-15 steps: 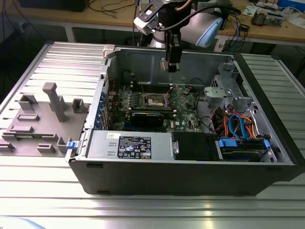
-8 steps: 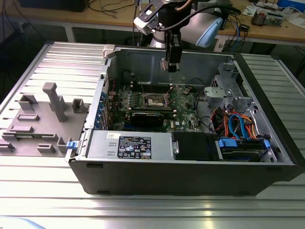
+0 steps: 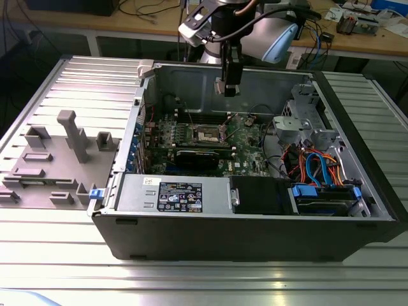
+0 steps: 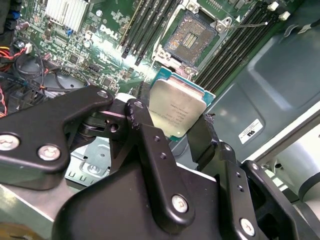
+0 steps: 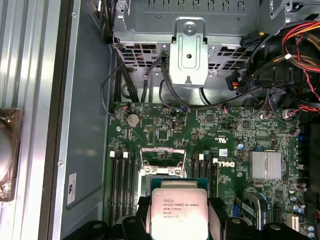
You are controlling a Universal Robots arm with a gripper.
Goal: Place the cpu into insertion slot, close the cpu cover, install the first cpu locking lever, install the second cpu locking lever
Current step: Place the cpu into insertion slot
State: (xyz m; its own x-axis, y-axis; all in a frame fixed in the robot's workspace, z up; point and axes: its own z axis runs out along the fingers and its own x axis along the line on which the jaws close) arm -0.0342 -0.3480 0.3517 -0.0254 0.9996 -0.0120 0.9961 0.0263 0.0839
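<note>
Two fingers [image 4: 142, 125] of the end effector [image 4: 172, 117] pinch the cpu [image 4: 177, 111] by opposite edges, its metal top towards the wrist cameras. The end effector hangs over the open case [image 3: 255, 217]. Below it lies the slot [image 4: 196, 35], uncovered with its contacts bare, between memory slots [image 4: 140, 30].

Silvery cpu [image 5: 179, 212], seemingly above insertion slot [image 5: 162, 163]

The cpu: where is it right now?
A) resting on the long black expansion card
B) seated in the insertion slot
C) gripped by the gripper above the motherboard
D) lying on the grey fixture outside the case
C: in the second wrist view the cpu is clamped in the gripper, and the insertion slot beyond it lies empty.
</note>
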